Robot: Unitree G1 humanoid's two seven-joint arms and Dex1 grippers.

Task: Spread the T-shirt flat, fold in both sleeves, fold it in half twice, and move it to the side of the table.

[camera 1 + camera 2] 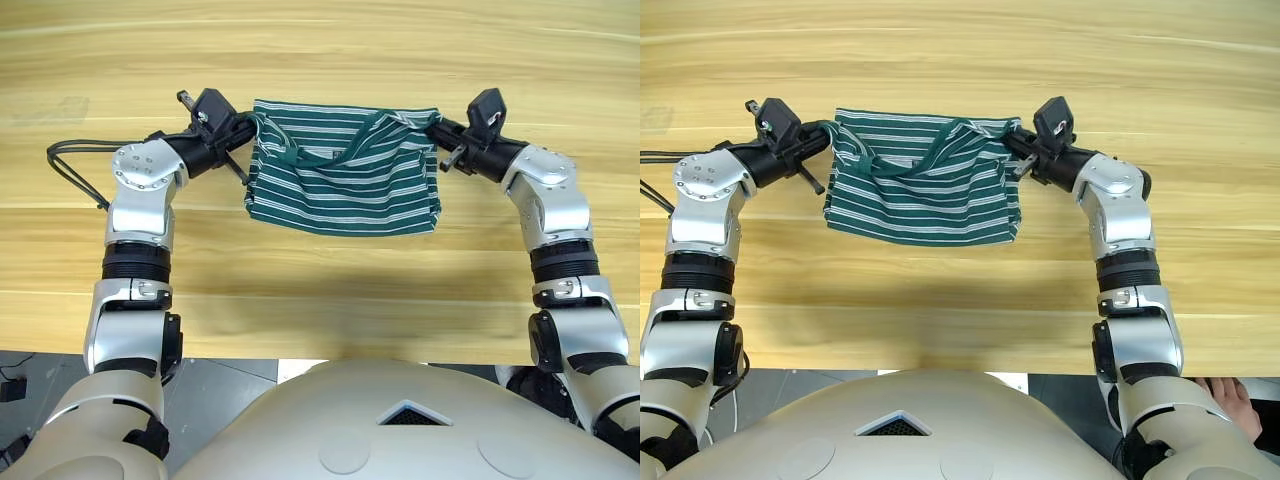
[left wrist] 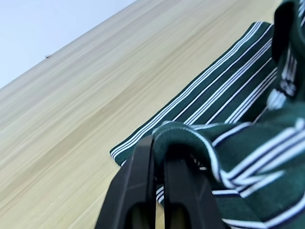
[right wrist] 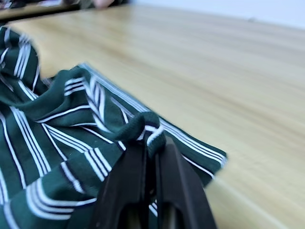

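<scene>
A dark green T-shirt point(image 1: 345, 180) with white stripes is stretched between my two grippers over the wooden table point(image 1: 320, 60). It is folded into a compact rectangle, and its near part hangs down toward the table. My left gripper point(image 1: 250, 128) is shut on the shirt's left upper corner, and the wrist view shows the cloth pinched between its black fingers point(image 2: 143, 176). At the right upper corner my right gripper point(image 1: 434, 128) is shut on the fabric, with a rolled fold clamped in its fingers point(image 3: 164, 176).
The light wooden table point(image 1: 960, 290) stretches wide on all sides of the shirt. A black cable point(image 1: 75, 165) loops on the table at the left beside my left arm. The table's front edge lies near my body.
</scene>
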